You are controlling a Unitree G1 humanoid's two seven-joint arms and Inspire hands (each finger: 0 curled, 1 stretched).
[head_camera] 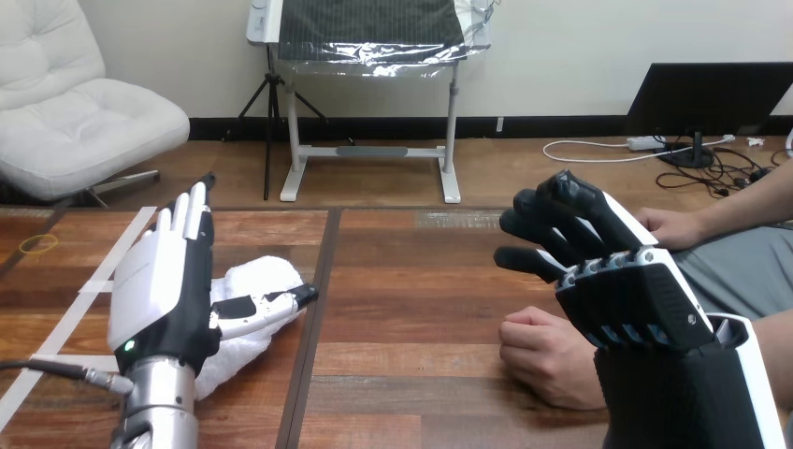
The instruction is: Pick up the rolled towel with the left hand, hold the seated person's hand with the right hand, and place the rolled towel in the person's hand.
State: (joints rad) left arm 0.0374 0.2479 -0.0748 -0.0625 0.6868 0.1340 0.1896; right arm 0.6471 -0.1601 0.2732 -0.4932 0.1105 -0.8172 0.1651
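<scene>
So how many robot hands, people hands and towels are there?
Robot hands: 2, the left hand and the right hand
Person's hands: 2, the nearer hand and the farther hand
White rolled towel: 1
Total: 5

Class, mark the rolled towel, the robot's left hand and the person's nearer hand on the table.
rolled towel point(268, 277), head view, its bare upper fold.
left hand point(152, 292), head view, its white back shell.
person's nearer hand point(547, 358), head view, its middle.

White rolled towel point(276, 276) on the table point(421, 309), left — person's hand point(545, 355), loose fist, right
</scene>
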